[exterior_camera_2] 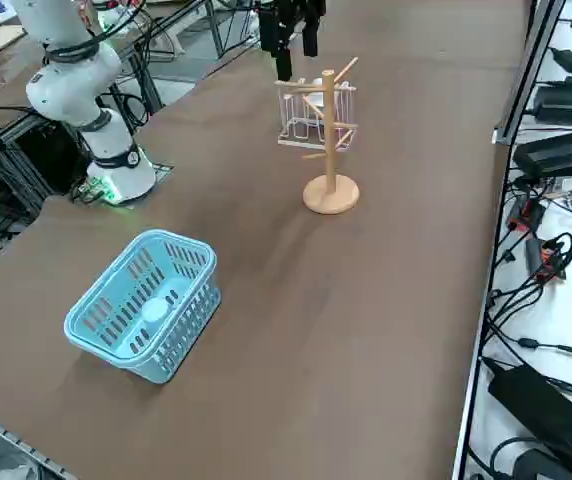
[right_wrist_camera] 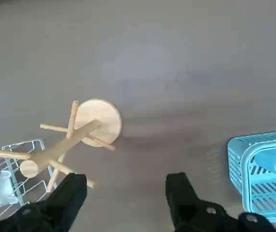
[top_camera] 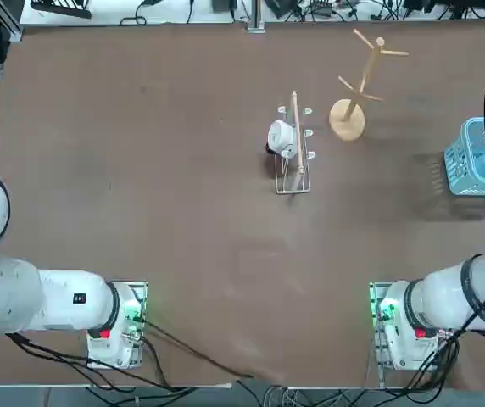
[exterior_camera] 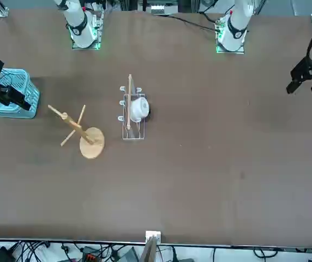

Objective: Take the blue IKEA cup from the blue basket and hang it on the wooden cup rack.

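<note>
right gripper (right_wrist_camera: 128,178) above table (top_camera: 183,212), wire rack (top_camera: 293,188) near wooden cup rack (top_camera: 347,120).

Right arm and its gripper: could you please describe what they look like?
The right arm has rounded white segments with dark grey bands at the joints, black cables running along it, a small red marking and a green glow near its base. The right gripper is matt black, with two blocky fingers and round, silvery screw heads on its dark parts.
</note>
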### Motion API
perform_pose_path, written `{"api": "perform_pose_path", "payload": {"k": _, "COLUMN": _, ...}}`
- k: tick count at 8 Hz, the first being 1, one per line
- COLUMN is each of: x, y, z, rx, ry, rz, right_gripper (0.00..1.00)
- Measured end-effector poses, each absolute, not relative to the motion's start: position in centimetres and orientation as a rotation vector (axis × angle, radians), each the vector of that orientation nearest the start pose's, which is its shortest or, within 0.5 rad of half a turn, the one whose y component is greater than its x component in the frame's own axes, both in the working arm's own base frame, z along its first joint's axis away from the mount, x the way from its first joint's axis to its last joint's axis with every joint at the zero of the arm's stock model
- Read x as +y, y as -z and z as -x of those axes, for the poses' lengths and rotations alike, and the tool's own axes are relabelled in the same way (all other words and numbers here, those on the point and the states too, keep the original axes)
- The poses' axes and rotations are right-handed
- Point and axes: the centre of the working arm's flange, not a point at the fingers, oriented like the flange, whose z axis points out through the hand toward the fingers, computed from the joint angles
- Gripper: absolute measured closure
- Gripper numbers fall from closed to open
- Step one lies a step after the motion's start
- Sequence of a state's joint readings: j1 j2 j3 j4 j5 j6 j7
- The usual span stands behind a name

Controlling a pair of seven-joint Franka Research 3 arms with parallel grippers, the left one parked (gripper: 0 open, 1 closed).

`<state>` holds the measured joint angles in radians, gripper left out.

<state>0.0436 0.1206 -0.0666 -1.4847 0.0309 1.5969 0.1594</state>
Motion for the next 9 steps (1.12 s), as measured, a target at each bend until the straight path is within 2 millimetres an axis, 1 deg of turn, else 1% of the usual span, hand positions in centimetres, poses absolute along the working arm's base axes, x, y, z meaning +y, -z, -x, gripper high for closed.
{"api": "perform_pose_path", "payload": {"k": 3, "x": -0.8, "y": -59.8, "z": -59.4, "rx": 0.284, "ry": -0.019, "rz": 3.106, "right_gripper": 0.0}}
{"api": "perform_pose_path", "payload": {"k": 4, "x": -0.8, "y": -59.2, "z": -59.2, "rx": 0.286, "ry": -0.057, "rz": 3.108, "right_gripper": 0.0}}
{"api": "perform_pose_path", "payload": {"k": 5, "x": -0.9, "y": -58.0, "z": -59.0, "rx": 0.288, "ry": -0.129, "rz": 3.114, "right_gripper": 0.0}}
{"api": "perform_pose_path", "payload": {"k": 6, "x": -1.4, "y": -56.5, "z": -59.0, "rx": 0.286, "ry": -0.198, "rz": 3.12, "right_gripper": 0.0}}
{"api": "perform_pose_path", "payload": {"k": 7, "x": -2.8, "y": -54.8, "z": -59.0, "rx": 0.281, "ry": -0.257, "rz": 3.122, "right_gripper": 0.0}}
{"api": "perform_pose_path", "payload": {"k": 9, "x": -6.9, "y": -51.5, "z": -58.5, "rx": 0.311, "ry": -0.324, "rz": 3.142, "right_gripper": 0.0}}
